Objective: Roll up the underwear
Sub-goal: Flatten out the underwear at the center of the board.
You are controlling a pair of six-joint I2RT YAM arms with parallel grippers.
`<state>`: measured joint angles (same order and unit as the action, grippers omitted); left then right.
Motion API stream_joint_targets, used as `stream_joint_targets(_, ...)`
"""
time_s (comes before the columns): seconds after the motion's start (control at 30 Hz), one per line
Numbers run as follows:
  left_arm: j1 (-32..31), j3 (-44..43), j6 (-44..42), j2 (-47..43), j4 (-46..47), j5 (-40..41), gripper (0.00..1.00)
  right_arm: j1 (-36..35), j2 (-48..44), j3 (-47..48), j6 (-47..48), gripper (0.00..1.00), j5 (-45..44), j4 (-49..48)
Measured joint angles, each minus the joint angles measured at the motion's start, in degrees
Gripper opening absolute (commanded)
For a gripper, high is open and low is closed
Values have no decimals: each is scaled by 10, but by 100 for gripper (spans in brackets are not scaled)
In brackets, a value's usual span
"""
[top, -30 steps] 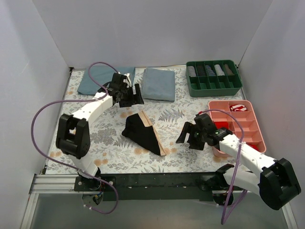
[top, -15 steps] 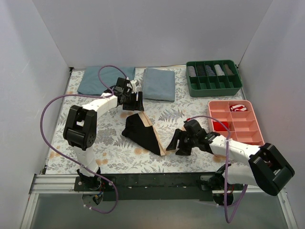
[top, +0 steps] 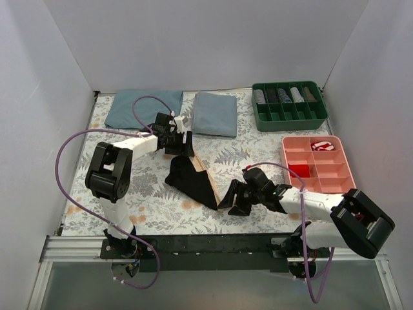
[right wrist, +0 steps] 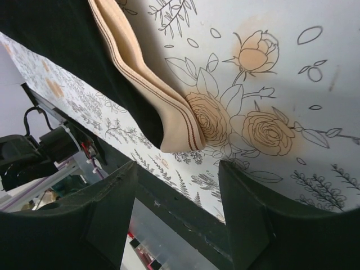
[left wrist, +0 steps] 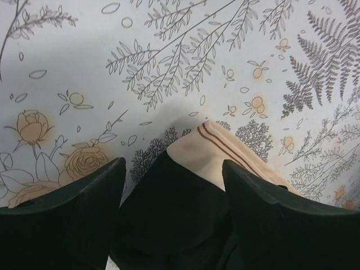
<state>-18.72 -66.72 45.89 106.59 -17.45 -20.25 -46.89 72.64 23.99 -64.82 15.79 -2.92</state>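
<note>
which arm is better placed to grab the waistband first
Left, probably: the left gripper, open, straddles the far waistband corner of the underwear; the right gripper, also open, sits just short of the near corner.

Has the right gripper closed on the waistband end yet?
No: the right wrist view shows the right gripper open, with the waistband end lying untouched just beyond its fingertips.
</note>
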Motion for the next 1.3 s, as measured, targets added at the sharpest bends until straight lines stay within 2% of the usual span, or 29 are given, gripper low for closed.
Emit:
stream_joint_targets(0.4, 6, 0, -4, 0, 41, -49, 40, -7, 21, -32, -68, 56, 9, -81)
stream_joint_targets(0.43, 6, 0, -3, 0, 42, -52, 39, -7, 24, -32, -71, 53, 10, -85)
stream_joint_targets(0.7, 6, 0, 12, 0, 47, -85, 29, -8, 57, -32, -91, 50, 12, -130)
stream_joint_targets(0.77, 6, 2, 16, 0, 50, -92, 27, -8, 63, -32, -93, 38, 11, -137)
stream_joint_targets(0.87, 6, 6, 18, 0, 54, -100, 24, -7, 73, -32, -96, 30, 8, -140)
stream_joint_targets(0.9, 6, 7, 19, 0, 54, -102, 23, -6, 75, -31, -96, 22, 7, -142)
stream_joint_targets(0.93, 6, 7, 20, 0, 54, -104, 22, -6, 77, -31, -96, 20, 7, -141)
stream_joint_targets(0.97, 6, 8, 20, 0, 55, -106, 22, -5, 80, -31, -93, 14, 5, -141)
stream_joint_targets(1.03, 6, 8, 20, 0, 55, -107, 23, -3, 84, -31, -93, 13, 4, -140)
stream_joint_targets(1.07, 6, 9, 20, 0, 55, -107, 32, -2, 85, -31, -93, 13, 3, -139)
stream_joint_targets(1.17, 6, 11, 20, 0, 55, -103, 39, 0, 85, -31, -89, 7, 2, -138)
stream_joint_targets(1.2, 6, 11, 20, 0, 55, -100, 44, 0, 85, -30, -87, 1, 2, -136)
stream_joint_targets(1.3, 6, 11, 18, -1, 60, -76, 53, 0, 90, -25, -83, 1, 2, -135)
